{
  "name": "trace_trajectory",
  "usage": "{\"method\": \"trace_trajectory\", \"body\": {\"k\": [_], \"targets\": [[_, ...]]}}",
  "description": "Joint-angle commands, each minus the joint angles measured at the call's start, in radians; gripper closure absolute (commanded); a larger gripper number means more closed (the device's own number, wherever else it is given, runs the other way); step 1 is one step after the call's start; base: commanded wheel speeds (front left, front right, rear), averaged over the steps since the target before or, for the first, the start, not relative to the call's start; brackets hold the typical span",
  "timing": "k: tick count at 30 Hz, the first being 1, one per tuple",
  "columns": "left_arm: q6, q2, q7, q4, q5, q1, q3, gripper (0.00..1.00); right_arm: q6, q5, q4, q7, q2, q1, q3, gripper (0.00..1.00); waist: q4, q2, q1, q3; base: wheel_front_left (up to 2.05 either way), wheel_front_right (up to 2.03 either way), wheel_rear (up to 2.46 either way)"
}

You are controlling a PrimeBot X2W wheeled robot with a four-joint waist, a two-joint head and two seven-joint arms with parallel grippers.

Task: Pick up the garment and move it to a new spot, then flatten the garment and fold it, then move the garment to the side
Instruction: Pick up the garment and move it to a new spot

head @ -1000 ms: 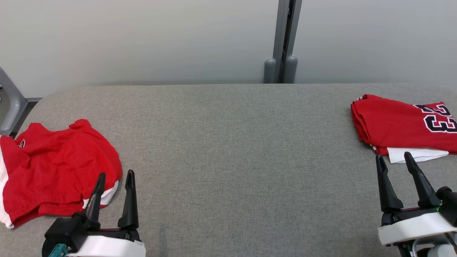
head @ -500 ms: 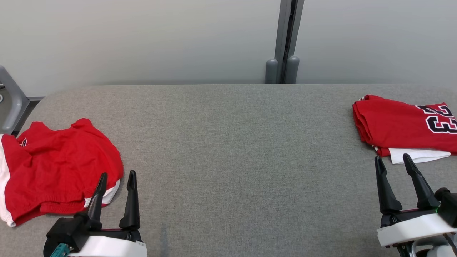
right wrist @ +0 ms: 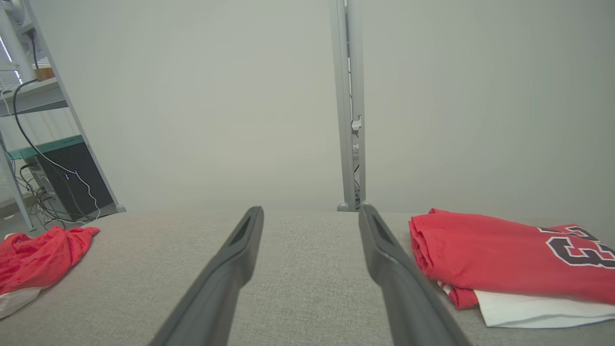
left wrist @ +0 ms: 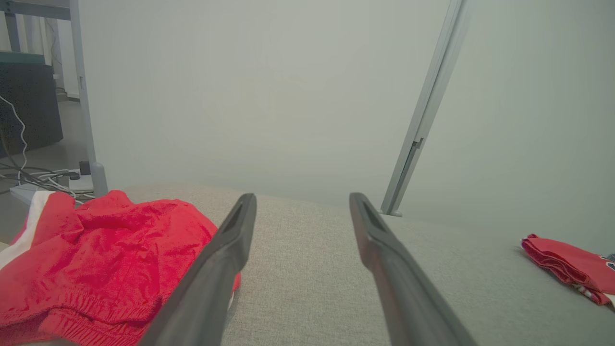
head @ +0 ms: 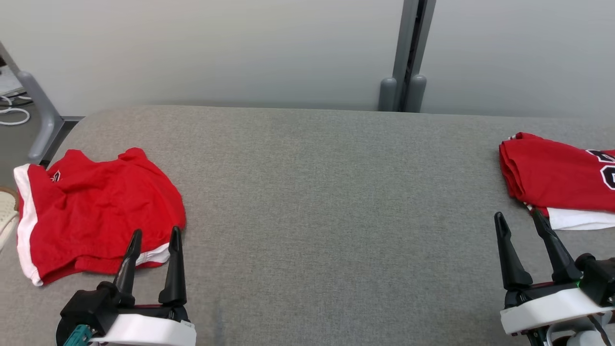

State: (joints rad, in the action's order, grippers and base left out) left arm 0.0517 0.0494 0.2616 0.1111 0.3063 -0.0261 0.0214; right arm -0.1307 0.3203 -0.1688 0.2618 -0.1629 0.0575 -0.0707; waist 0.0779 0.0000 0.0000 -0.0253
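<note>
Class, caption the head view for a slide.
Crumpled red shorts left, folded red jersey right on grey table; left end effector and right end effector open, empty.

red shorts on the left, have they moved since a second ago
No. The red shorts lie at the same spot by the left end of the table; the wall post slid right with them in the head view, so the camera turned.

Wide grey fabric-covered table (head: 326, 192), rounded at its far corners. Over on the left, close to the edge, a pair of red shorts (head: 96, 216) with white trim lies rumpled. Far right, well apart from them, a folded red jersey (head: 552, 178) with dark numerals rests on a white garment (head: 581, 218), whose near edge peeks out beneath.
</note>
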Motion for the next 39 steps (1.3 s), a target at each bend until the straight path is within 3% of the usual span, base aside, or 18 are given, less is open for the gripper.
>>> {"method": "trace_trajectory", "body": {"k": [1,24,33,39], "targets": [[0.001,0.003,0.003,0.001,-0.01,0.017,-0.007,0.0,0.0,0.006,-0.001,0.006,-0.008,0.008,-0.003,0.0,0.027,0.0,0.0,0.004,0.0,0.0,0.0],[0.005,0.003,0.003,0.018,-0.007,0.012,-0.018,0.0,-0.001,0.034,-0.043,0.006,-0.015,0.027,-0.087,0.0,0.297,0.0,0.0,0.007,0.0,0.0,0.0],[0.012,0.003,0.003,0.021,-0.013,0.007,-0.026,0.0,0.0,0.04,-0.057,0.006,-0.017,0.031,-0.107,0.0,0.366,0.0,0.0,0.009,0.0,0.0,0.0],[0.017,0.003,0.003,0.037,-0.01,0.006,-0.029,0.0,0.0,0.045,-0.061,0.006,-0.015,0.039,-0.121,0.0,0.373,0.0,0.0,0.011,0.0,0.0,0.0]]}}
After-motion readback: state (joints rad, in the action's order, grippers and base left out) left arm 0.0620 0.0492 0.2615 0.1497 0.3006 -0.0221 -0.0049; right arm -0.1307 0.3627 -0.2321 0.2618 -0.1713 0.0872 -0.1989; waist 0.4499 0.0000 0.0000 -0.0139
